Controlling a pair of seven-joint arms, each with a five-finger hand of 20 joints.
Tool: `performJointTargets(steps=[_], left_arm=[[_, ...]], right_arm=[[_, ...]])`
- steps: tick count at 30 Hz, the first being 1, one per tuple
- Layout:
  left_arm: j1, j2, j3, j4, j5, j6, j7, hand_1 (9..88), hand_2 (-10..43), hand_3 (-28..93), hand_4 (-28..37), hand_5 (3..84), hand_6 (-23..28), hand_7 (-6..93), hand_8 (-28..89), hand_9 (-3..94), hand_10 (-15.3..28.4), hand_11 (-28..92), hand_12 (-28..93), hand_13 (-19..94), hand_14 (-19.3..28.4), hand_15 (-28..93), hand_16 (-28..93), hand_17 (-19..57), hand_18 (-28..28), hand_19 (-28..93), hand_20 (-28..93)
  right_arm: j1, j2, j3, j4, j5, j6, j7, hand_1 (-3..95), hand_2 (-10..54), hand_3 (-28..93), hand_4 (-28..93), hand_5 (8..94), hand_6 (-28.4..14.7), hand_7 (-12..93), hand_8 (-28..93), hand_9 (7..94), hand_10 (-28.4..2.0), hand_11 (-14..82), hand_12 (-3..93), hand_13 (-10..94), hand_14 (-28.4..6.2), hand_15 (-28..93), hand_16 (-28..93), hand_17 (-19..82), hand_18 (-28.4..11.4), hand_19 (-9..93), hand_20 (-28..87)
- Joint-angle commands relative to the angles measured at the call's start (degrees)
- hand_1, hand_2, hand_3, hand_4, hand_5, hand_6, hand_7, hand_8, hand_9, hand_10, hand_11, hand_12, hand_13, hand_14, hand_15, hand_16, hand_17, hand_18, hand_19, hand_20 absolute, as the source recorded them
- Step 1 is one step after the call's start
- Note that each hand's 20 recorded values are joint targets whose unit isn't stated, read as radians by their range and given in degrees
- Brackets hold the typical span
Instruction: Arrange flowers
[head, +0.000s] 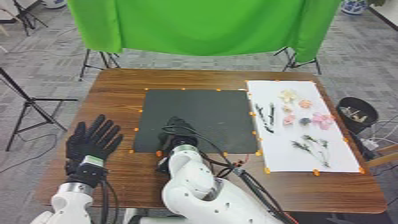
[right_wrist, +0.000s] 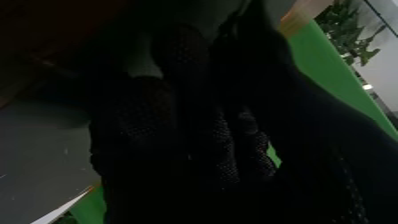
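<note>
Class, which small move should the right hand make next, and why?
Probably open the right hand, since that hand is over the dark mat with its fingers mostly closed.

Right hand: black glove (right_wrist: 178, 170), mostly in deep shadow
Mat: dark grey (right_wrist: 40, 155), beside the glove
Cloth: bright green (right_wrist: 324, 62), on both sides of the glove
Plant: green leaves (right_wrist: 342, 25), past the cloth's edge
</note>
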Motion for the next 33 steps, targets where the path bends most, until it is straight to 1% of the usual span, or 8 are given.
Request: performJointTargets(steps=[1, 9, 14, 20, 25, 29, 31, 33], left_arm=[[-0.74, 0.06, 0.74, 0.49, -0.14, -0.89, -0.48, 24.5, 15.9, 69, -28.3, 38.6, 9.1, 8.9, -7, 31.0, 15.7, 17, 10, 21, 16.3, 31, -7, -6.1, 13.7, 33, 7], [-0.36, 0.32, 0.19, 0.02, -0.91, 0.19, 1.45, 24.5, 15.7, 69, -28.3, 38.5, 9.2, 9.0, -7, 30.6, 15.8, 17, 10, 20, 16.4, 31, -7, -6.0, 13.7, 33, 7], [1.38, -0.50, -1.15, -0.94, -0.96, 0.14, 2.50, 24.5, 15.7, 69, -28.3, 38.5, 9.2, 9.2, -7, 30.6, 15.9, 17, 11, 20, 16.4, 32, -7, -6.0, 13.7, 33, 8], [5.05, -0.97, -4.38, -2.86, -1.02, -0.09, 5.24, 24.3, 15.8, 69, -28.3, 38.5, 9.3, 9.3, -7, 30.5, 15.9, 17, 11, 20, 16.4, 32, -7, -5.9, 13.7, 33, 8], [6.97, -0.81, -6.51, -4.19, -0.74, -0.99, 6.42, 24.1, 15.8, 69, -28.3, 38.5, 9.3, 9.3, -7, 30.5, 15.9, 18, 11, 20, 16.4, 32, -7, -5.9, 13.7, 33, 8], [7.26, -0.71, -7.02, -4.42, -0.91, -1.14, 7.51, 24.0, 15.8, 69, -28.3, 38.4, 9.3, 9.4, -7, 30.5, 15.9, 18, 11, 20, 16.4, 32, -7, -5.7, 13.6, 32, 7], [7.73, -0.54, -7.18, -4.65, -1.08, -1.31, 7.90, 24.0, 15.8, 69, -28.3, 38.4, 9.3, 9.3, -7, 30.6, 15.9, 18, 11, 21, 16.5, 32, -7, -5.7, 13.6, 32, 7], [7.94, -0.57, -7.38, -4.76, -1.08, -1.45, 8.02, 23.9, 15.7, 69, -28.3, 38.4, 9.3, 9.4, -7, 30.6, 15.9, 18, 11, 21, 16.5, 32, -7, -5.7, 13.6, 32, 7]], right_arm=[[-0.46, -0.57, 0.69, -0.02, 0.15, 0.53, 0.40, 47.2, -9.5, 79, -26, 56.3, -6.4, 73, 9, 79.1, -16.2, 31.9, 31.3, 68, -16.6, 72, 28, 30, -28.3, 81, 31], [-0.32, 0.14, 0.38, -0.81, 0.18, 0.31, 0.34, 38.6, -9.5, 84, -28, 55.2, -8.8, 67, 5, 74.4, -19.0, 38.7, 21.0, 67, -17.2, 71, 27, 30, -28.4, 79, 31], [1.52, 3.30, -0.76, -3.53, 2.01, 0.82, 0.85, 35.5, -9.5, 86, -28, 53.5, -10.8, 70, -22, 70.7, -20.4, 39.7, 20.1, 66, -17.7, 72, 26, 30, -28.4, 79, 32], [3.24, 12.25, -0.79, -8.48, -10.52, 5.50, -5.71, 31.4, -9.5, 86, -27, 36.1, -17.9, 76, -28, 47.8, -27.8, 45.6, 19.4, 55, -22.8, 78, 22, 31, -28.4, 83, 38], [-0.30, 20.99, 8.43, -17.58, -13.23, -1.17, -5.18, 28.3, -9.5, 86, -27, 25.8, -20.5, 75, -28, 39.8, -28.4, 46.8, 19.4, 50, -25.4, 79, 21, 30, -28.4, 84, 44], [-5.57, 29.40, 18.01, -22.76, -10.74, -3.30, -3.91, 26.7, -9.5, 86, -28, 26.3, -19.7, 56, -26, 39.0, -28.4, 40.3, 19.5, 46, -26.3, 76, 19, 29, -28.4, 83, 42], [-9.73, 33.16, 24.17, -25.25, -10.49, -6.91, -3.37, 27.8, -9.5, 84, -28, 31.4, -17.9, 36, -16, 40.2, -28.4, 31.7, 18.1, 45, -25.2, 71, 17, 28, -28.4, 82, 39], [-14.82, 36.29, 30.73, -27.65, -8.94, -7.82, -1.99, 28.4, -9.5, 84, -28, 33.0, -17.2, 25, -12, 39.6, -27.9, 25.1, 16.8, 42, -25.1, 67, 15, 27, -28.4, 82, 37]])
